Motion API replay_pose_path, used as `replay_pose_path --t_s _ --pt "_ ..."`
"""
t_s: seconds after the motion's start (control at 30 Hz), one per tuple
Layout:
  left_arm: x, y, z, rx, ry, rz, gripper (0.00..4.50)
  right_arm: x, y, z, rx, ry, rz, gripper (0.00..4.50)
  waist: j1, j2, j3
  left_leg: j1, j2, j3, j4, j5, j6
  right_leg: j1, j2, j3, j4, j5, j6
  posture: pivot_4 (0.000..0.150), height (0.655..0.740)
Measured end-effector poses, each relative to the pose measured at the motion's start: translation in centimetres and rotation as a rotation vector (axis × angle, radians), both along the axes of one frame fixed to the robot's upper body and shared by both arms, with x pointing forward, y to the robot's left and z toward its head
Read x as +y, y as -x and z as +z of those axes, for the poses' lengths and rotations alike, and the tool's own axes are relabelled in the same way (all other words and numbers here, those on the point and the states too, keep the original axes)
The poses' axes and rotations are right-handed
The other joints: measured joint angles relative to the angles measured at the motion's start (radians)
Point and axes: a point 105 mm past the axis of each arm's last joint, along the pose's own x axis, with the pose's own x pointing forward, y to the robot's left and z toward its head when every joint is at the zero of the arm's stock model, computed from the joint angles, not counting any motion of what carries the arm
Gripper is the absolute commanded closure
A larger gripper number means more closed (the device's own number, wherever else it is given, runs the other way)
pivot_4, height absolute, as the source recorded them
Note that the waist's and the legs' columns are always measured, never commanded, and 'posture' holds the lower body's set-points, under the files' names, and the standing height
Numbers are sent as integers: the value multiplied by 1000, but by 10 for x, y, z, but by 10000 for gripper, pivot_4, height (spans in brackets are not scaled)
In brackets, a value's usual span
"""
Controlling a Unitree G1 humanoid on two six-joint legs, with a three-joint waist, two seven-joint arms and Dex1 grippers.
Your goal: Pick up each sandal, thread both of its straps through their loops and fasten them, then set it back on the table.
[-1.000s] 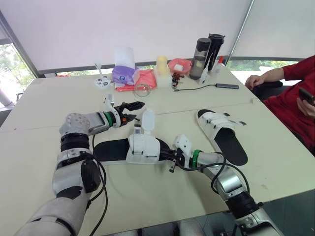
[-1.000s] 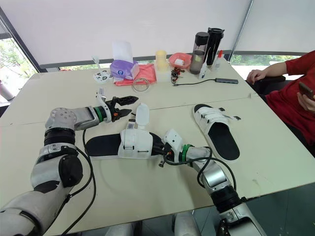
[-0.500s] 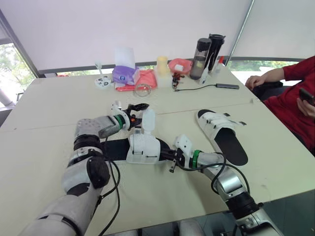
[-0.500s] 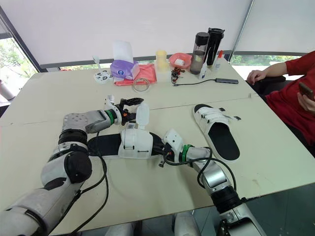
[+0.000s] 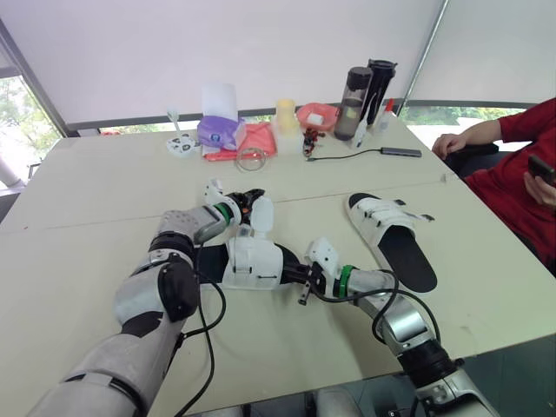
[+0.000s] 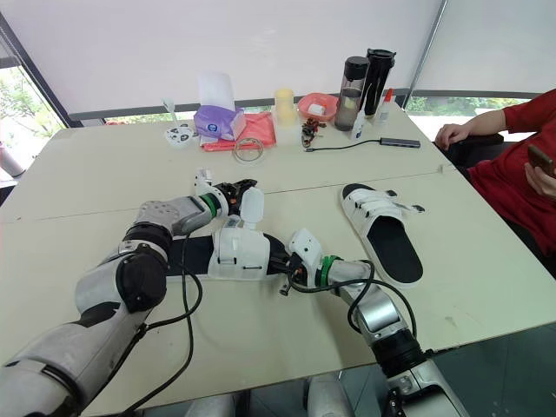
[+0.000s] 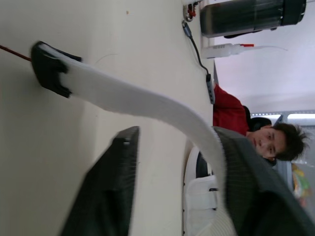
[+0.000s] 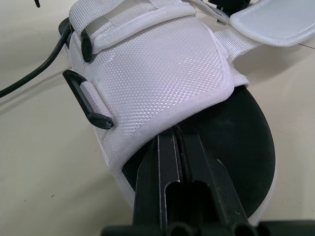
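Starting with the head views: spotting the near sandal [image 5: 252, 261] lying flat on the table [image 5: 87, 174] at centre frame, one white strap [image 5: 260, 213] standing up loose above it. Finding the left gripper [image 5: 248, 202] just left of that strap, probably lining up to take it for threading. Catching the right gripper [image 5: 293, 272] low at the sandal's right end, most likely steadying the shoe for the other arm. Noting the second sandal [image 5: 391, 236] lying right of centre, well apart, bottles [image 5: 365, 91] standing at upper middle, and a person [image 5: 512, 143] in red sitting at the right edge.

Moving to the left wrist view: watching the strap sweeping from its black end piece [image 7: 49, 69] at upper left down to lower right, passing between the fingers [image 7: 241, 187], touching one and standing clear of the other. Reading the jaws as about half open, not clamping anything yet.

Switching to the right wrist view: seeing both fingers pressed tight together at lower centre, tips sitting at the hem of the white upper [image 8: 157, 69] over the black footbed [image 8: 241, 147], seemingly pinning the sandal down. Picking out a black loop [image 8: 86, 101] at left, waiting for its strap.

Not making out any readable brand or writing anywhere.
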Motion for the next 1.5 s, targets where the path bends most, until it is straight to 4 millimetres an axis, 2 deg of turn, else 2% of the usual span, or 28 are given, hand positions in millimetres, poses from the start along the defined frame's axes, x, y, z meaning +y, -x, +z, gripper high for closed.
replay_pose_path --t_s 0.03,0.07,0.3,0.4,0.5,0.63,0.77,1.0,1.2,1.43,1.5 --pt "-1 -1 3 -11 5 -4 42763 0 0 0 0 0 -1 45000 0 0 0 0 0 0 0 0 0 0 0 0 0 0 0 1500 7400" --pt "-1 -1 6 -23 10 -8 44044 0 0 0 -1 -1 -1 45000 0 0 0 0 0 0 0 0 0 0 0 0 0 0 0 1500 7400" --pt "-1 2 21 -128 9 -82 44044 2 0 0 1 -9 -1 45000 -5 0 1 0 0 0 0 0 0 0 1 0 0 0 0 1500 7400" --pt "0 2 42 -301 -102 -147 44044 2 0 0 1 -9 -1 45000 -6 0 1 0 1 -1 0 0 0 0 1 0 0 0 0 1500 7400" --pt "1 4 65 -577 -310 -177 44044 3 0 0 1 -11 0 45000 -7 0 2 0 2 -3 -1 0 0 0 0 1 0 1 -1 1500 7400" --pt "-9 29 75 -911 -553 -320 44044 3 0 0 -1 -11 2 45000 -6 1 2 0 2 -2 -1 0 0 -1 1 2 0 1 -3 1500 7400" --pt "-16 61 65 -1193 -792 -527 44044 3 0 0 -3 -9 2 45000 -3 3 2 0 2 -2 -1 0 0 -2 0 2 -1 1 -3 1500 7400" --pt "-23 105 49 -1508 -917 -712 44044 2 0 0 -8 -9 3 45000 1 4 2 -2 8 -2 -1 0 0 -4 -2 2 -3 0 -4 1500 7400" --pt "-4 146 20 -1769 -1073 -879 44044 2 0 0 -13 -8 8 45000 4 8 1 -3 10 1 -2 -1 -1 -7 -2 2 -3 0 -5 1500 7400" --pt "10 162 5 -2185 -1263 -860 44044 1 0 0 -16 -3 9 45000 7 9 0 -4 10 4 -1 -1 -1 -8 -3 2 -4 0 -5 1500 7400" --pt "10 165 1 -2266 -1282 -855 38847 1 0 0 -16 -3 10 45000 7 9 0 -4 10 4 -1 -1 -1 -8 -3 2 -4 0 -5 1500 7400"
